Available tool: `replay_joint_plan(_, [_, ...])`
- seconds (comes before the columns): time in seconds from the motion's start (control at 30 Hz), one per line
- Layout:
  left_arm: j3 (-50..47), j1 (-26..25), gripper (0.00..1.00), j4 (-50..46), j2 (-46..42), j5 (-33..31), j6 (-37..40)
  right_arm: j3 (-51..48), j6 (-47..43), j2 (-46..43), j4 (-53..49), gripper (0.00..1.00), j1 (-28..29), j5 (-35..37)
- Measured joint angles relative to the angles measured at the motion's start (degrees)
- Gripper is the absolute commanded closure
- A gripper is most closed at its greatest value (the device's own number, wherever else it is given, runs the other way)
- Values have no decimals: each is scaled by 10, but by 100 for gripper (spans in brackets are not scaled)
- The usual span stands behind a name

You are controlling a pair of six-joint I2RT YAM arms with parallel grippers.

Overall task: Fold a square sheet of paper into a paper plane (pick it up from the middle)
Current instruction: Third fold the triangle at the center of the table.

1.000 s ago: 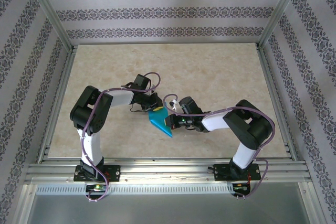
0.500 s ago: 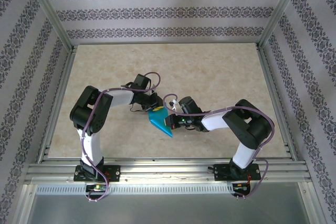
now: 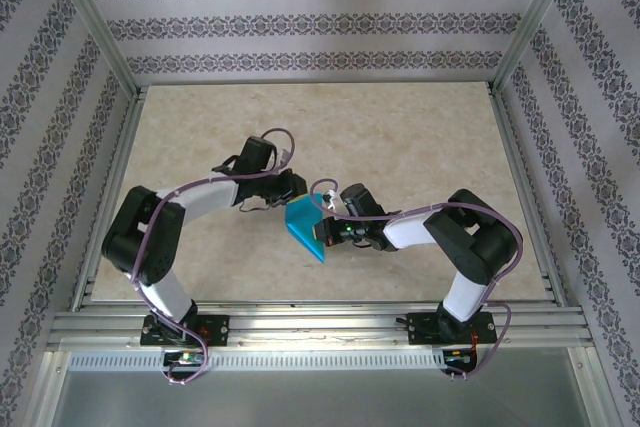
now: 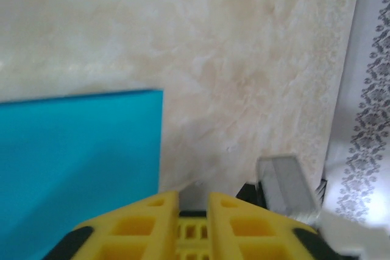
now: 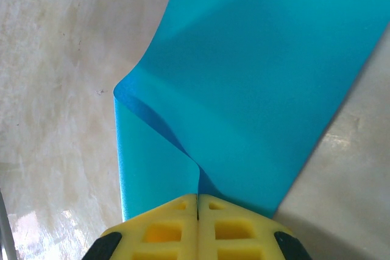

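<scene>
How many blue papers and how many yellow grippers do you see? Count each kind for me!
Blue paper: 1
Yellow grippers: 2 (left gripper, right gripper)
Total: 3

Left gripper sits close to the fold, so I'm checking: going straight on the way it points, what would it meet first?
The left gripper would likely reach bare table first, just beside the teal paper; depth is unclear.
</scene>
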Motion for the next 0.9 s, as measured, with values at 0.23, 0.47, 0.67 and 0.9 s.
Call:
replay_joint_plan(0.23, [-151, -23, 100, 87, -86, -3, -76, 0, 0, 0, -1, 100, 0, 0])
replay_joint_plan(0.47, [-221, -58, 100, 186, -92, -19, -155, 1, 0, 0, -2, 100, 0, 2])
replay_joint_plan(0.67, [-226, -70, 100, 233, -68, -33, -181, 1, 0, 0, -2, 100, 0, 2])
replay_joint_plan(0.9, [-235, -71, 100, 236, -68, -43, -185, 2, 0, 0, -4, 100, 0, 2])
